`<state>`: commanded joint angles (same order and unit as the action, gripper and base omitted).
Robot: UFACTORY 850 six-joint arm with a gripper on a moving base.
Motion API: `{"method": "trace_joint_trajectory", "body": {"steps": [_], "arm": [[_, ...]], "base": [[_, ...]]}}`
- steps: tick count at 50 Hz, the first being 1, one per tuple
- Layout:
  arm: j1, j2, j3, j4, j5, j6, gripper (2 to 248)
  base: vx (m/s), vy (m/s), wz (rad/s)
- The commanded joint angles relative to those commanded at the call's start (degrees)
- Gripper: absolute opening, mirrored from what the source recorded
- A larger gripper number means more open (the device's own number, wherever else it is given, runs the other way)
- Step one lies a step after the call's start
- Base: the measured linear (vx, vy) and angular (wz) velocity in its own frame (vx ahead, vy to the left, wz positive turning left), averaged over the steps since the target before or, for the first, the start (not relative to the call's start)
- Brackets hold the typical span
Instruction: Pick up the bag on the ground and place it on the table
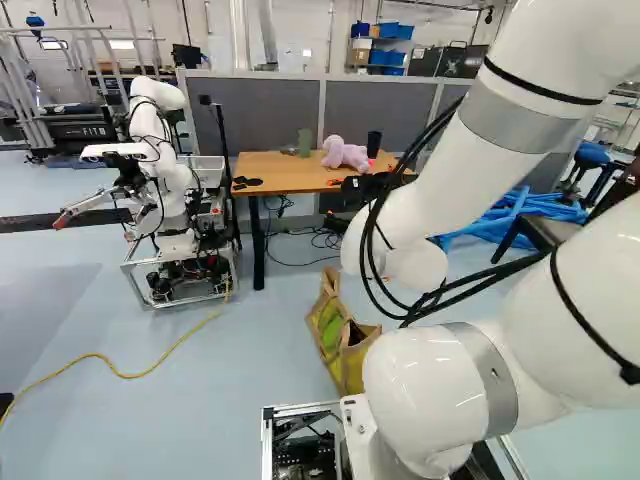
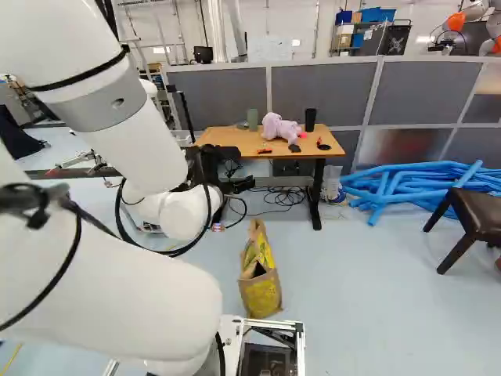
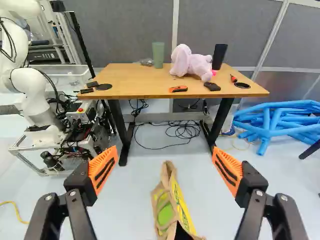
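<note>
In the left base view, the table (image 1: 285, 178) could be struck at its edge if too little lift were given, and the bag (image 1: 354, 362), standing on the floor (image 1: 170, 420), could be crumpled or missed if its soft rim were approached off line. At the right, the arm (image 1: 455, 185) is seen raised and bent; its gripper (image 3: 164, 152) is spread wide, nothing gripped, and pointed toward the table.

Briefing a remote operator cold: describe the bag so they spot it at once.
Find the wood-topped table in front of the grey partitions. On the floor, between it and the arm's base, is the bag. It's tan with yellow and green patches, unlike the all-blue tubes and dark chair off to the right in the right base view.
</note>
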<state>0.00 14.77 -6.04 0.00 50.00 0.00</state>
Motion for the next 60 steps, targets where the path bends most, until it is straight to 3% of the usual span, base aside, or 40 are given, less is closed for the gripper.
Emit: {"method": "trace_joint_trajectory", "body": {"steps": [25,60], "arm": [[0.0,-6.43,-5.71,0.0,-0.66,0.0,247],[0.0,-15.19,-14.23,0.0,-5.45,0.0,247]], "base": [[0.005,0.0,0.002],[0.0,0.0,0.0]]}}
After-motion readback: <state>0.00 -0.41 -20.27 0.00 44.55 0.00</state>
